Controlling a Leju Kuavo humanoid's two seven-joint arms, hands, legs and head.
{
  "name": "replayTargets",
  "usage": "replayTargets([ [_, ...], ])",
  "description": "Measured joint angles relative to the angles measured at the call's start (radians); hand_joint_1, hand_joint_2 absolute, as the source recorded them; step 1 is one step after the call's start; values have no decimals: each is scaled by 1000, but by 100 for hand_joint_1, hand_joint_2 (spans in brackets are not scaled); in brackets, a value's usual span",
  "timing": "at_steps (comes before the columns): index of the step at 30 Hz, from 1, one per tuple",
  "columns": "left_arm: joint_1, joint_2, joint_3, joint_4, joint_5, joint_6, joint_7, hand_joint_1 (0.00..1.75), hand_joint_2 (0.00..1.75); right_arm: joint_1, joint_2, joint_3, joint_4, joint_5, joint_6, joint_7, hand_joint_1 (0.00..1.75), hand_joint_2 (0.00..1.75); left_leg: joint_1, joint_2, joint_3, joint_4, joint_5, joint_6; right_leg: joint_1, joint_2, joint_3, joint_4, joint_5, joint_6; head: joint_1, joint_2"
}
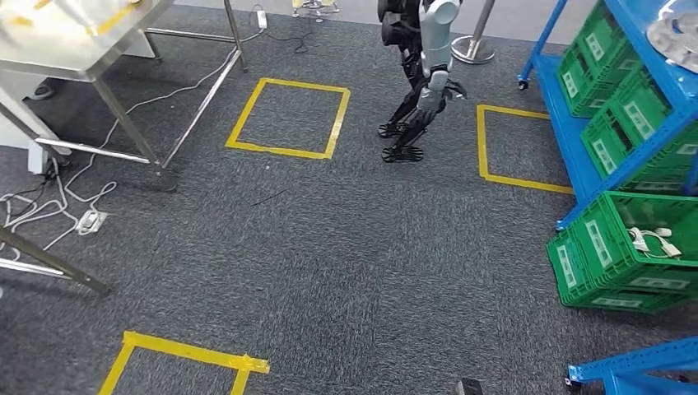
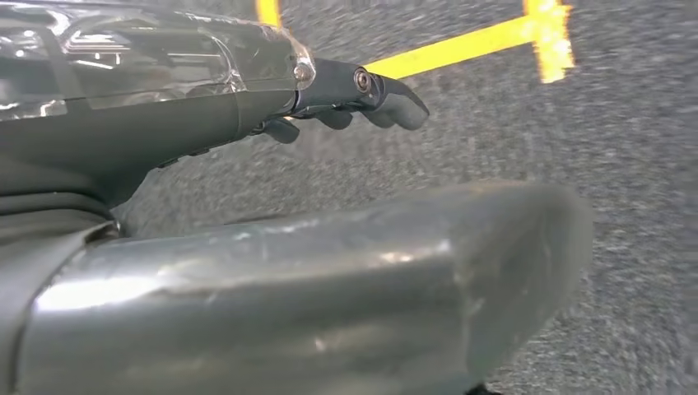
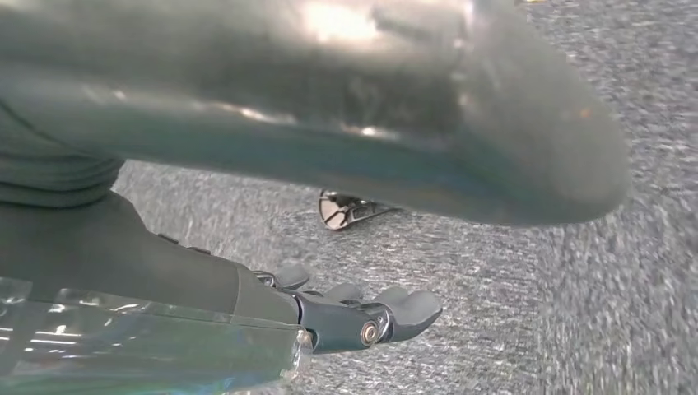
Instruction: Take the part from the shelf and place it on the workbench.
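Grey speckled carpet (image 1: 346,247) spreads across the head view, marked with yellow tape squares (image 1: 288,119) and a trail of white cables (image 1: 49,206) near a power strip. At upper left stands a steel workbench (image 1: 74,49) on thin metal legs. Along the right edge runs a blue shelf (image 1: 576,123) stacked with green crates (image 1: 625,247); 1 lower crate holds pale cable-like items. On the shelf's top level, at the picture's upper right corner, sits a shiny metal part (image 1: 675,29), partly cut off by the edge. Another humanoid robot (image 1: 424,74) stands on the carpet between 2 tape squares, well apart from the shelf.

From the left wrist, the left hand (image 2: 247,164) hangs over carpet crossed by yellow tape (image 2: 461,45). Its thick grey thumb fills the foreground and its dark fingers (image 2: 387,103) reach straight out with curled tips, well apart from the thumb, with nothing between them: empty and spread.

From the right wrist, the right hand (image 3: 272,214) is posed the same way over bare carpet, fingers (image 3: 395,309) extended and apart from the big thumb, holding nothing. Beyond it a small shiny metal object (image 3: 346,207) lies on the floor; what it is I cannot tell. This wrist picture is blurred toward its far side.
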Motion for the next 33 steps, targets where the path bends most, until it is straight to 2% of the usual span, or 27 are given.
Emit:
replayTargets([
  [1,0,0,0,0,0,0,0,0,0,-1,0,0,0,0,0,0,0,0,1,-22,17,-43,14,2,-2,13,-2,4,-3,5,-3,0],
  [2,0,1,0,0,-1,0,0,0,0,-3,0,1,0,-1,0,0,0,0,1,-38,28,-67,14,3,-5,25,-5,6,-5,11,-6,0],
  [4,-1,1,0,0,-1,1,1,0,0,-3,0,1,1,-2,1,-2,0,0,-1,-20,40,-86,5,7,-11,52,-12,4,-3,24,-11,0],
  [5,-2,0,0,0,-1,2,1,0,0,-2,-1,2,1,-3,2,-3,0,0,-1,-6,45,-92,6,11,-11,46,-13,5,-6,29,-10,0],
  [7,-3,-3,0,0,-1,2,3,0,0,-4,-2,4,1,-5,2,-5,0,0,0,30,59,-106,7,20,-9,-6,-38,55,-36,39,-1,0],
  [8,-3,-5,0,0,-1,2,4,0,0,-6,-3,5,1,-7,3,-5,0,0,-1,50,65,-109,4,24,-10,-42,-65,110,-62,44,4,0],
  [9,-2,-6,0,0,-1,2,6,0,0,-8,-3,6,1,-9,3,-5,0,0,-3,71,69,-111,0,27,-11,-64,-101,176,-90,50,9,0],
  [10,-2,-7,0,0,0,2,8,0,0,-9,-3,6,1,-10,2,-5,0,0,-3,90,73,-110,-5,27,-14,-73,-135,235,-108,54,11,0],
  [11,-2,-7,0,0,0,2,9,0,0,-7,-4,7,1,-11,2,-5,0,0,-3,106,76,-110,-9,27,-17,-78,-156,267,-109,58,12,0],
  [12,-2,-7,0,0,0,2,10,0,0,-4,-4,7,1,-12,1,-4,0,0,-3,120,81,-110,-14,25,-20,-82,-158,263,-90,61,14,0],
  [13,-3,-7,0,0,0,2,10,0,0,0,-4,7,2,-12,-1,-4,0,0,-3,132,87,-110,-19,23,-23,-88,-142,222,-56,61,17,0],
  [15,-3,-7,0,0,2,0,10,0,0,4,-4,8,2,-10,-5,-2,0,0,-4,152,100,-111,-30,15,-21,-121,-83,94,10,59,25,0],
  [17,-3,-5,0,0,7,-5,8,0,0,0,-2,9,2,-5,-10,3,0,0,-8,168,108,-112,-39,4,-12,-151,-47,20,24,46,30,0],
  [19,-5,-4,0,0,14,-12,6,0,0,0,0,14,1,2,-18,9,0,0,-9,184,115,-115,-45,-7,-5,-145,-43,12,14,29,27,0],
  [20,-6,-3,0,0,17,-16,7,0,0,2,2,18,1,5,-22,11,0,0,-6,175,120,-114,-51,-13,-6,-136,-42,9,14,22,26,0],
  [22,-8,-2,0,0,21,-23,7,0,0,1,6,24,1,10,-28,15,0,0,-1,114,104,-71,-82,-20,-9,-119,-34,0,15,8,24,0],
  [23,-7,0,0,0,22,-26,8,0,0,-1,8,25,1,11,-30,15,0,0,0,77,74,-13,-110,-21,-10,-108,-31,-2,15,2,20,0],
  [24,-5,2,0,0,24,-27,10,0,0,-4,11,26,1,12,-31,15,0,0,0,58,35,58,-140,-20,-9,-95,-30,-3,14,-3,15,0],
  [25,-3,4,0,0,26,-29,12,0,0,-6,15,27,1,12,-33,16,0,0,-1,55,-8,128,-162,-20,-7,-81,-29,-2,13,-6,10,0],
  [26,-1,7,0,1,27,-29,14,0,0,-7,19,29,2,12,-34,16,0,0,-1,57,-42,175,-167,-19,-4,-66,-26,-2,11,-8,6,0],
  [27,0,9,0,1,28,-30,15,0,0,-6,23,32,2,11,-35,16,0,0,-1,59,-59,184,-149,-17,-2,-51,-23,-2,9,-9,3,0],
  [28,0,11,0,2,28,-30,14,0,0,-5,25,33,2,11,-36,16,0,0,-2,57,-59,159,-113,-15,-1,-35,-17,-1,6,-8,0,0],
  [29,0,14,0,2,28,-29,11,0,0,-4,27,35,2,10,-36,16,0,0,-1,43,-42,100,-62,-11,-1,-20,-11,0,2,-7,-4,0],
  [30,0,16,0,2,28,-29,8,0,0,-4,28,37,2,9,-37,16,0,0,0,13,-21,38,-21,-7,-1,-6,-6,1,-3,-4,-8,0],
  [31,0,17,0,2,28,-28,4,0,0,-5,29,40,2,8,-37,16,0,0,3,-14,1,-18,4,-5,-2,8,-4,4,-7,1,-11,0],
  [32,0,18,0,2,28,-28,2,0,0,-7,30,42,2,8,-37,17,0,0,4,-35,16,-55,14,-3,-4,21,-6,7,-9,6,-13,0],
  [33,0,18,0,2,28,-28,1,0,0,-8,31,43,2,8,-37,17,0,0,4,-42,23,-69,8,-1,-6,34,-10,7,-10,12,-14,0],
])
